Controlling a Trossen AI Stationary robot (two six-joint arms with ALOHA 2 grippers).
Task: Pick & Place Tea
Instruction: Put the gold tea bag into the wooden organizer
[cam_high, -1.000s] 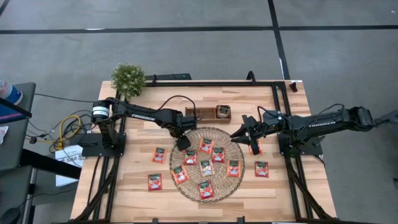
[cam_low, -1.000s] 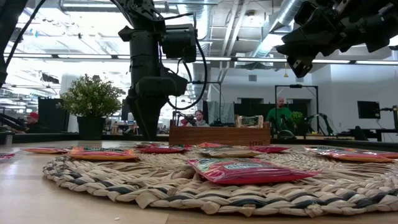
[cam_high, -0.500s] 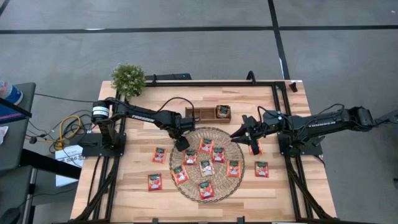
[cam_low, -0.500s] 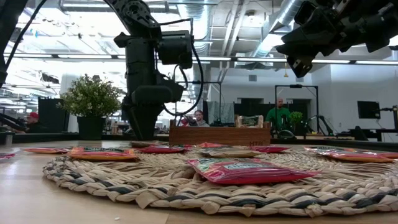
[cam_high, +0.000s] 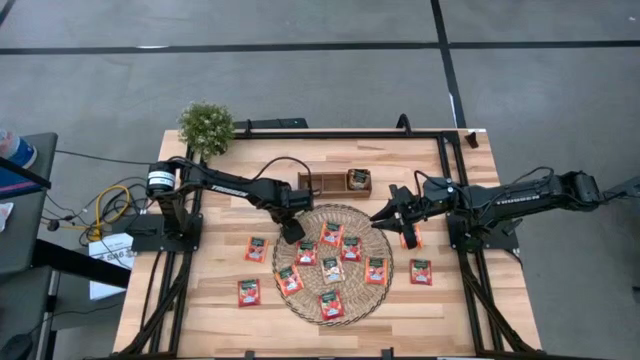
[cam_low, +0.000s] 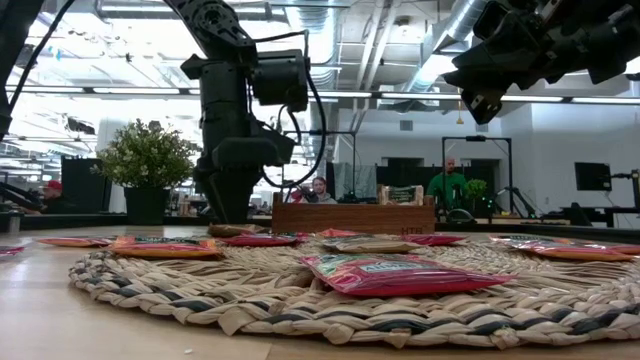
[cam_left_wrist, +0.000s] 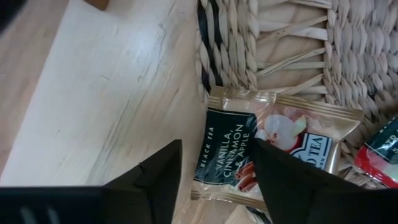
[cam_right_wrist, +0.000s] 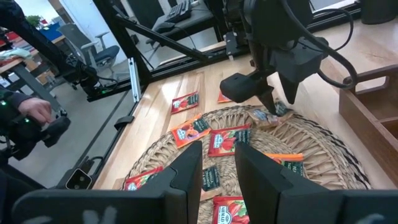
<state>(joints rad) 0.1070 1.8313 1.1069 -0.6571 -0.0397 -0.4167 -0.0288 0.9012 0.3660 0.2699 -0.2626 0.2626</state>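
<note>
The left gripper (cam_high: 294, 230) is down at the far-left rim of the round woven straw mat (cam_high: 333, 302), one dark finger beside a pale beige tea sachet with a dark label panel (cam_left_wrist: 273, 146), the other over the sachet's middle. The jaws stand part-open with part of the sachet between them, and whether they already press on it cannot be told. That sachet lies flat, half on the mat's edge and half over the light wooden table (cam_high: 200, 300); it is nearly square, its slightly longer side running across the mat's rim, and its printed lettering runs crosswise between the fingers. A red-orange sachet (cam_left_wrist: 382, 158) lies just beside it on the mat. In the high view, more red-orange tea sachets (cam_high: 351, 249) lie flat across the mat, turned at mixed angles, and others rest on the bare table: two to the left of the mat (cam_high: 257, 249) and two to its right (cam_high: 420, 272). The right gripper (cam_high: 385, 215) hangs above the mat's far-right rim, well apart from the left one, its fingers a narrow gap apart with nothing between them. Beyond the mat stands a brown wooden tray with three compartments (cam_high: 322, 183); its right compartment holds a sachet (cam_high: 358, 179). A small green potted plant (cam_high: 207, 127) stands at the table's far-left corner.
</note>
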